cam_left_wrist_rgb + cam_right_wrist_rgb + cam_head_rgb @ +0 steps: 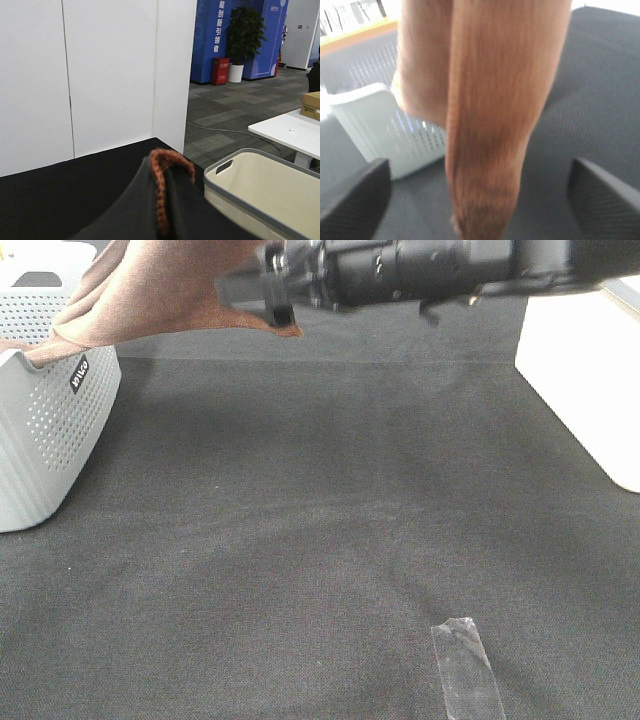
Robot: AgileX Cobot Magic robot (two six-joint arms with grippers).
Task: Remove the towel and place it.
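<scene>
Item, towel point(170, 290): reddish-brown plush, sitting at 11 o'clock in the high view, one end resting on the rim of the basket point(40, 430), the rest rising clear of it toward the top edge, a lower corner hanging beside the tip of the right arm. Left fingers point(125, 215): pressing together and pinching a stitched hem of the towel, which is looping over their tips. Right fingers point(355, 200): standing spread wide, one on each side of the hanging towel, which is dangling in the gap between them. Basket: pale grey, perforated, sitting at 9 o'clock on the counter point(320, 490). White box point(590, 370): sitting at 2 o'clock. Clear tape strip point(465, 670): lying at 5 o'clock
</scene>
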